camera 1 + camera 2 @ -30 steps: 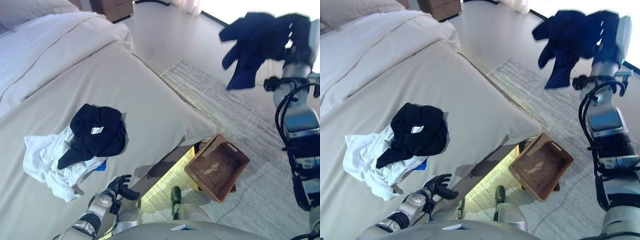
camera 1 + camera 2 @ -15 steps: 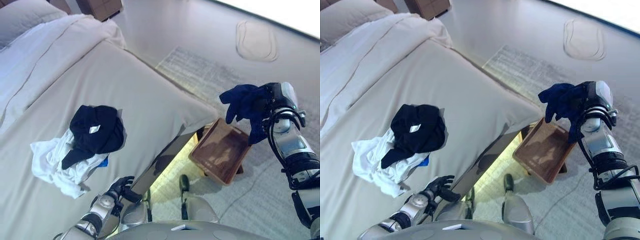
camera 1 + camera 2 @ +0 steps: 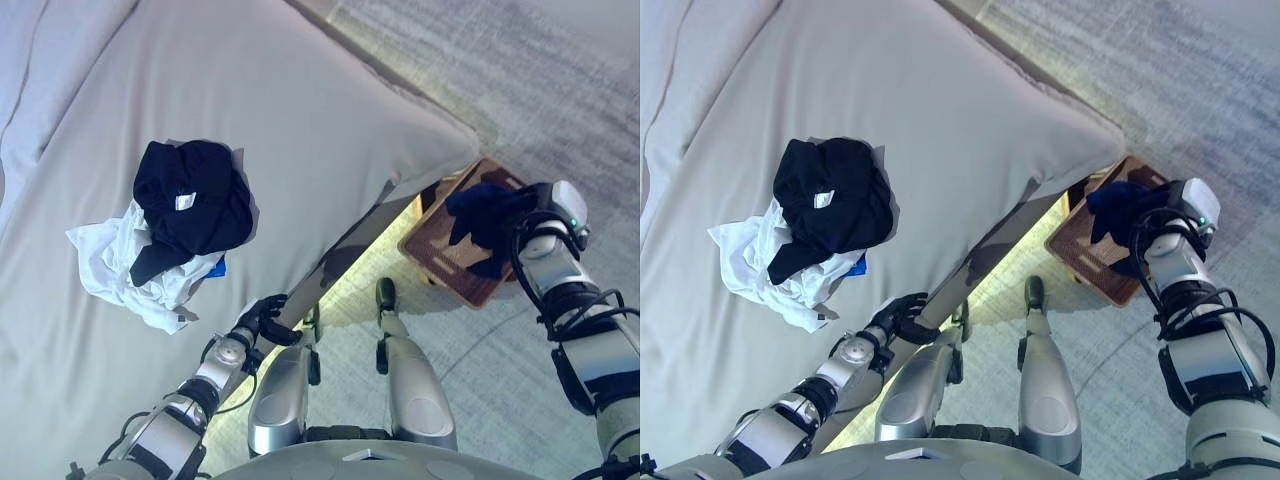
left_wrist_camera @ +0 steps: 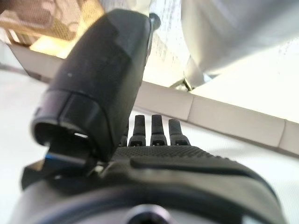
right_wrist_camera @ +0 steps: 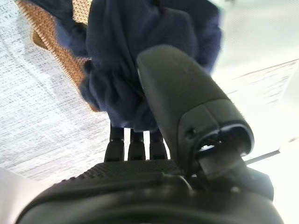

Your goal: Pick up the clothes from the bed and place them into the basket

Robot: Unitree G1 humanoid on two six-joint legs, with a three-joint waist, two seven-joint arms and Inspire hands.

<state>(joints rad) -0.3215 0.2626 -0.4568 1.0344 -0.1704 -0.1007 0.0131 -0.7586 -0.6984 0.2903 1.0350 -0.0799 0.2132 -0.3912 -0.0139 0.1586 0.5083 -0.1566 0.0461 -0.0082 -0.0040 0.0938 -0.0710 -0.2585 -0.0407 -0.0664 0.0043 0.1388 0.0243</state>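
Observation:
My right hand (image 3: 533, 203) is opening to let go of a navy garment (image 3: 478, 214) in the brown woven basket (image 3: 447, 262) by the bed's corner. In the right wrist view the thumb (image 5: 187, 107) is in front of the navy cloth (image 5: 126, 65), with the basket (image 5: 44, 25) beyond it. A black garment (image 3: 193, 193) lies on top of a white one (image 3: 118, 268) on the bed (image 3: 300, 110). My left hand (image 3: 264, 319) hangs at the bed's near edge, fingers relaxed and empty; it also shows in the left wrist view (image 4: 112, 74).
The basket stands on a small wooden stool on a grey rug (image 3: 560, 90) close to the bed's corner. A small blue piece (image 3: 219, 267) peeks out under the white garment. The bed's side panel (image 4: 224, 116) runs past my left hand.
My right arm has come down from high up, carrying the navy garment into the basket. The camera has tilted down. The left hand stays at the bed's edge.

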